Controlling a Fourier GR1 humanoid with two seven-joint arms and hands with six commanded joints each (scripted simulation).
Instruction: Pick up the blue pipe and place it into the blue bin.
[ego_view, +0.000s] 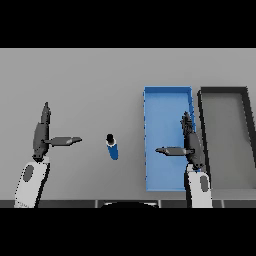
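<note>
The blue pipe (113, 147) stands upright on the grey table, its dark open end pointing up. It rests between my two hands, left of the blue bin (167, 95). My left hand (41, 132) hovers to the pipe's left with fingers straight and thumb stretched toward the pipe, holding nothing. My right hand (191, 142) is over the blue bin's right side, fingers straight, thumb pointing left, also holding nothing.
A dark-rimmed grey bin (222, 91) stands right of the blue bin, touching or nearly touching it. The table's front edge runs just below both forearms.
</note>
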